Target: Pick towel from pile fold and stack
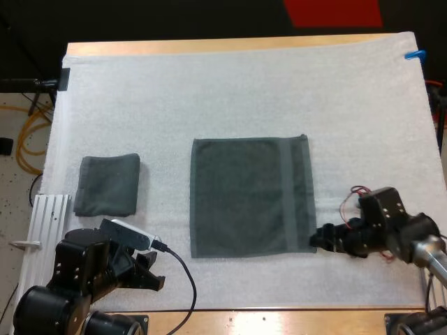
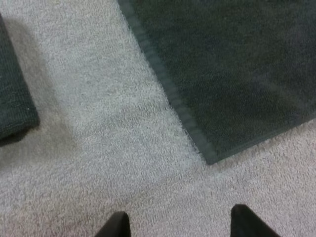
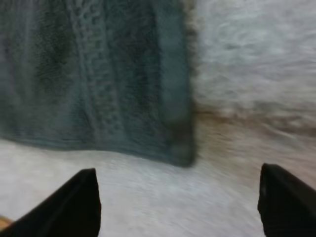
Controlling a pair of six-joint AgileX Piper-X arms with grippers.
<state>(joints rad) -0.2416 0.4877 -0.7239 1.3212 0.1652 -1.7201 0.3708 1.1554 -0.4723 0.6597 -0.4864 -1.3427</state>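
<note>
A wooden table (image 1: 230, 46) shows its bare edge at 12 and 6 o'clock in the high view, around a white mat (image 1: 230, 91) that covers nearly all of its top. Beyond the far side is dark space (image 1: 174, 17), with a red strip (image 1: 334, 12) at 1 o'clock. At 9 o'clock, a pale speckled floor (image 1: 12, 181) carries loops of orange cable (image 1: 31, 132). An aluminium rail (image 1: 49, 223) lies at 8 o'clock. The light is even and shadows are soft.

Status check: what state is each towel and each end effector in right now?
Large towel: spread flat, unfolded.
Small towel: folded, apart from the large one.
Left end effector: open, empty, near the large towel's corner.
Right end effector: open, empty, at the large towel's near right corner.
</note>
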